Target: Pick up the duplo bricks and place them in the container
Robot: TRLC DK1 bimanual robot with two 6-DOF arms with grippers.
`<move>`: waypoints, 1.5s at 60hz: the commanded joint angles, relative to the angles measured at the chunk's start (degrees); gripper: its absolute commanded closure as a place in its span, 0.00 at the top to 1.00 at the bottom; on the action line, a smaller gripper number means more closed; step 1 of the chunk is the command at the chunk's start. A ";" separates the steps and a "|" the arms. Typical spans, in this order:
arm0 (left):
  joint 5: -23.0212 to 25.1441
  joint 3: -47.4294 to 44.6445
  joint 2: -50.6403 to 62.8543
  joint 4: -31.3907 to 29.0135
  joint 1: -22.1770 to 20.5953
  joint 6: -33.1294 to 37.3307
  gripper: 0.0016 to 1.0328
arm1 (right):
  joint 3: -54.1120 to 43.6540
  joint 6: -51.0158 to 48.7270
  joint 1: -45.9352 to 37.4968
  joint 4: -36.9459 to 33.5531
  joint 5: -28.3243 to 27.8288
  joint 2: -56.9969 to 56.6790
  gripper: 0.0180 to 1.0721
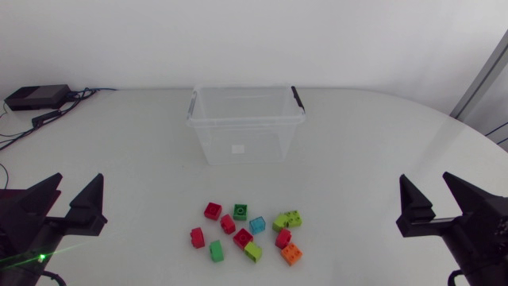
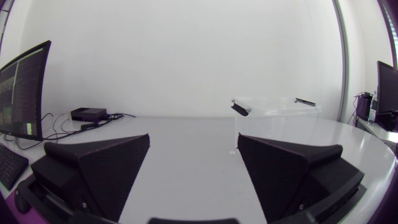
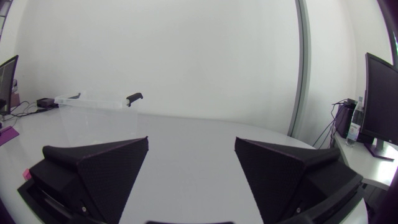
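Left gripper [image 1: 77, 189]: spread wide, empty, at the near left of the table [image 1: 357, 167].
Right gripper [image 1: 425, 187]: wide apart, empty, near right.
Duplo bricks [image 1: 243, 237]: clustered on the table, between the grippers.
Container [image 1: 238, 141]: clear, behind the bricks.

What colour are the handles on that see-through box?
Black; both handles show best in the left wrist view.

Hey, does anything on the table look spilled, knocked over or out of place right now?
Nothing stands out. The duplo bricks lie in a loose cluster in front of the upright container, which looks empty.
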 commanded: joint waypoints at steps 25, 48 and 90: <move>-0.08 0.72 -0.61 -0.58 -0.47 0.47 0.96 | -0.29 0.68 0.92 0.36 -0.23 -0.36 0.96; -0.08 16.54 25.15 1.35 -1.35 0.74 0.95 | 8.76 0.77 3.38 3.79 -0.23 15.37 0.95; 0.98 35.17 71.73 -20.18 -16.21 31.94 0.93 | 32.40 -6.27 4.26 -14.32 -9.37 61.78 0.95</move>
